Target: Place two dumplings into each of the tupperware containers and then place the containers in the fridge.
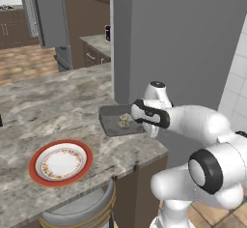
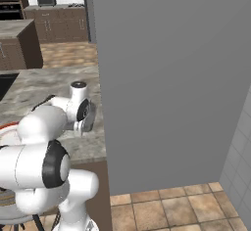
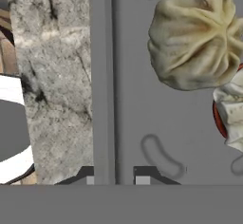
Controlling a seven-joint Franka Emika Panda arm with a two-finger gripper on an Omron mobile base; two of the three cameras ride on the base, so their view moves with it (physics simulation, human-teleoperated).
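the container (image 1: 112, 120) sits on the table (image 1: 58, 106) right beside the fridge (image 2: 171, 78), with two dumplings (image 3: 192, 35) inside. the fingers (image 3: 142, 174) straddle its low rim, nearly closed on it. it looks stiff and light; gripping the rim seems right, held level so the soft dumplings don't slide.

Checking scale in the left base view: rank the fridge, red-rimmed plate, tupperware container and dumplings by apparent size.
Largest to smallest:
1. fridge
2. red-rimmed plate
3. tupperware container, partly hidden by the arm and farther off, so uncertain against the plate
4. dumplings

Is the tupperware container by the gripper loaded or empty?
Loaded: the tupperware container holds two dumplings; the gripper straddles its rim.
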